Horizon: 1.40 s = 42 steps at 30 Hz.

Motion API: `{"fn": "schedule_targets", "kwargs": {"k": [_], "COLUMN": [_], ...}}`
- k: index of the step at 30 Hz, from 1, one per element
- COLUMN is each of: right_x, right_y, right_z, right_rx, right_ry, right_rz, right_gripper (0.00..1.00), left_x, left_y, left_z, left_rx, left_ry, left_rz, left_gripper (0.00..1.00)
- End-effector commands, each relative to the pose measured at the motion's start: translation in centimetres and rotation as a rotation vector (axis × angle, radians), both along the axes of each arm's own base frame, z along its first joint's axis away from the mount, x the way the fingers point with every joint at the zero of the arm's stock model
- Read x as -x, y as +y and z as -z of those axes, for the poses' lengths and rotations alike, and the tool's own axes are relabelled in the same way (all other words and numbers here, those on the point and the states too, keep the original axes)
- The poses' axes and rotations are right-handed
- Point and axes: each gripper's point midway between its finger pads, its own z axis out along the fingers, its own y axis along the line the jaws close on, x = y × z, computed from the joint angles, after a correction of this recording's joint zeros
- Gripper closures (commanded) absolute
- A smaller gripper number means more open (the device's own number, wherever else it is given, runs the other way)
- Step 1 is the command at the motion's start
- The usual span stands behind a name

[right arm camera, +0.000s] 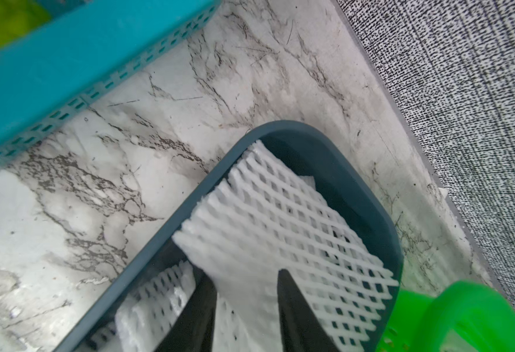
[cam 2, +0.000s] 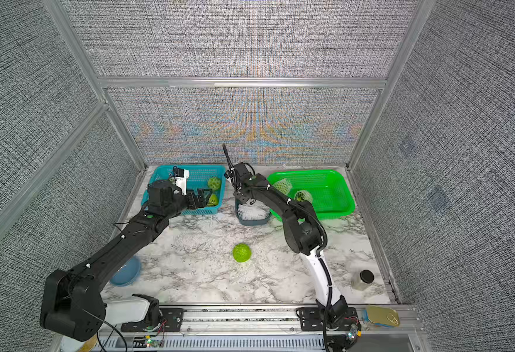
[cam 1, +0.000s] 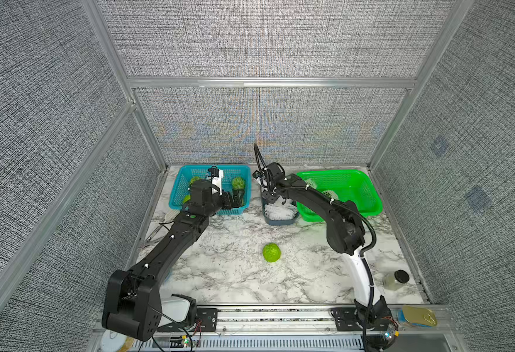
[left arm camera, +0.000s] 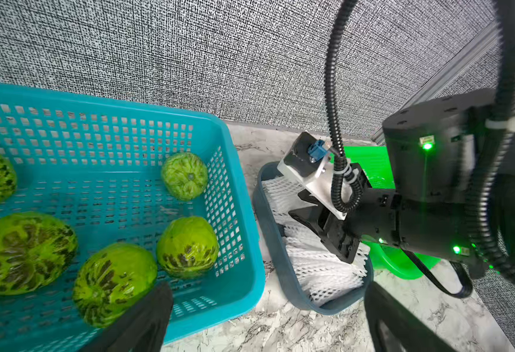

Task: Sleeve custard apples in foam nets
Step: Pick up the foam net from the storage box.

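right hand closing on white foam net (right arm camera: 280, 213), inside bin (right arm camera: 341, 183); left hand (left arm camera: 267, 292) spread.

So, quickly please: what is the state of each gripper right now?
Left gripper: open, holding nothing.
Right gripper: partly open, closing on a foam net in the grey bin.
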Motion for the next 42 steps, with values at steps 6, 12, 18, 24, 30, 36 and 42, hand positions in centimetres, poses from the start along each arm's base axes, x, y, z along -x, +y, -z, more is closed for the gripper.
{"fn": "schedule_targets", "kwargs": {"k": [6, 12, 18, 24, 30, 36, 42], "right_x": [-0.1, -0.2, 0.1, 1.2, 3.7, 8.5, 13.5], "right_y": [0.7, 0.6, 0.4, -0.1, -0.3, -0.7, -1.8], "right_z": [-0.9, -3.4, -7.4, -11.3, -15.0, -18.5, -21.0], "right_rx": [-0.013, -0.029, -0.058, -0.137, -0.298, -0.526, -0.827], "right_ry": [-0.029, -0.080, -0.148, -0.191, -0.166, -0.086, 0.002], "right_rz": [-0.010, -0.007, 0.001, 0.031, 0.062, 0.075, 0.140], "right_gripper": [0.81, 0.91, 0.92, 0.97, 1.00, 1.00, 1.00], "left_x": [0.0, 0.1, 0.7, 1.5, 3.0, 5.4, 8.5], "left_y": [-0.2, -0.1, -0.7, -0.8, -0.7, -2.1, -3.8], "left_z": [0.2, 0.2, -0.5, -1.7, -2.9, -3.5, -4.4], "left_rx": [0.000, -0.003, 0.019, 0.051, 0.073, 0.134, 0.260], "left_ry": [0.002, 0.003, -0.033, -0.057, -0.085, -0.094, -0.069], "left_rz": [0.014, 0.009, 0.060, 0.071, 0.087, 0.207, 0.357], "left_gripper": [0.01, 0.01, 0.01, 0.01, 0.03, 0.16, 0.27]}}
